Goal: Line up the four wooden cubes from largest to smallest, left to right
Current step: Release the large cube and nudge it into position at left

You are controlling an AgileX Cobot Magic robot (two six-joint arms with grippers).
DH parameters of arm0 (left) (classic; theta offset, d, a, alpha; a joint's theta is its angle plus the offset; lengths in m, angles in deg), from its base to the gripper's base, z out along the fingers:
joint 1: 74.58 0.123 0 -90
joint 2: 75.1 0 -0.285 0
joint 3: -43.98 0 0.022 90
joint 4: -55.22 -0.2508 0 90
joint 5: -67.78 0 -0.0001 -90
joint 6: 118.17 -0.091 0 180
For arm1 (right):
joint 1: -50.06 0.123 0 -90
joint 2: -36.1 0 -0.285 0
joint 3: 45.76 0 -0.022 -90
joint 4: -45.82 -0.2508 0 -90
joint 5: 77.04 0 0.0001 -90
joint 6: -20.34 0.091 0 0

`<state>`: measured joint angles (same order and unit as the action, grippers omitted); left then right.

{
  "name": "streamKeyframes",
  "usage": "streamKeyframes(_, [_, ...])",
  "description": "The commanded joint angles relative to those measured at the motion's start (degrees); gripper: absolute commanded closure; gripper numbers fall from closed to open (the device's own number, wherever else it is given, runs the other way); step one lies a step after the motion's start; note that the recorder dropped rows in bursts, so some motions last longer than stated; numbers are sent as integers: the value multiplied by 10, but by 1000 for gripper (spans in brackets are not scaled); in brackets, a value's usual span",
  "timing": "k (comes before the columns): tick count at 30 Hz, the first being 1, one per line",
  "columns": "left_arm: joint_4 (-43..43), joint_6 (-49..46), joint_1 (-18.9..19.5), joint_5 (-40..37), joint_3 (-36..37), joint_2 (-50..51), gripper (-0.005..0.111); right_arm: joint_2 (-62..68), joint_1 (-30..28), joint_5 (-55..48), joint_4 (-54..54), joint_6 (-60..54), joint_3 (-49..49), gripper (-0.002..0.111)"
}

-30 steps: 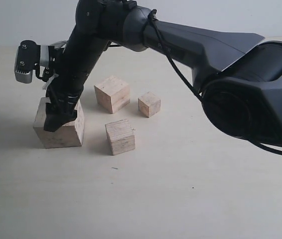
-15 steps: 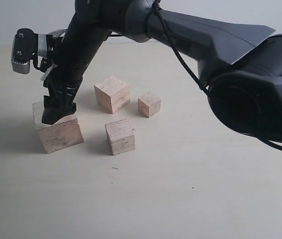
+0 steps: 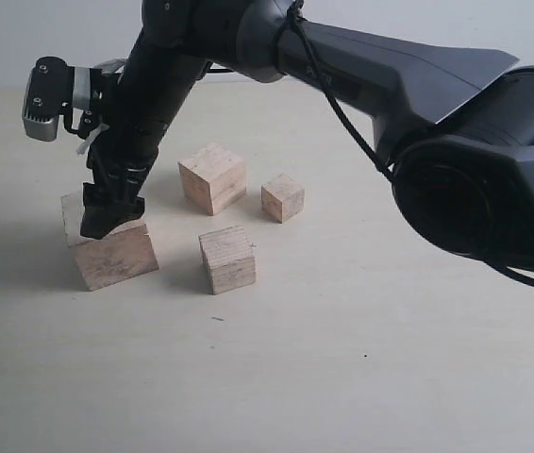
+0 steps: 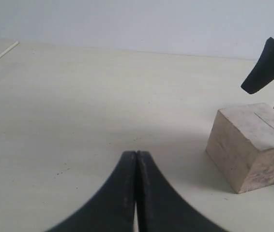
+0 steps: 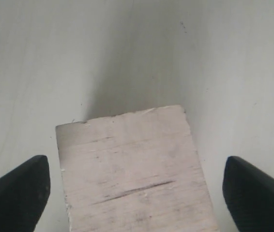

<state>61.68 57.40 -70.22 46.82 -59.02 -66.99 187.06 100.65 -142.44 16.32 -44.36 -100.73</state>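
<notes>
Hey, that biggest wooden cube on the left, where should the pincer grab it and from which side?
Come straight down from above and close on two opposite side faces of the largest cube: they are flat and parallel. The open right pincer hangs over it, spread wider than the cube.

Right hand [image 3: 105, 213] over largest cube [image 3: 116, 259]; rear cube [image 3: 213, 177], front cube [image 3: 227, 260], smallest cube [image 3: 283, 197] to right.

Four wooden cubes [image 3: 111, 255] [image 3: 213, 177] [image 3: 227, 260] [image 3: 283, 197] are here (each a different size). Grippers number two: the left gripper [image 4: 136, 153] and the right gripper [image 5: 134, 168].
</notes>
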Motion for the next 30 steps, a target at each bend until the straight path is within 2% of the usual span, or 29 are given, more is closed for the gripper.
streamKeyframes(1, [0, 2, -3, 6, 2, -3, 107, 10, 1, -6, -30, -14, 0, 17])
streamKeyframes(9, [0, 2, -3, 6, 2, -3, 107, 29, 1, 21, -30, -4, 0, 17])
streamKeyframes(21, [0, 2, -3, 6, 2, -3, 107, 35, 1, 104, 83, 181, 0, 20])
streamKeyframes(30, [0, 2, -3, 6, 2, -3, 107, 35, 1, 113, 91, 276, 0, 20])
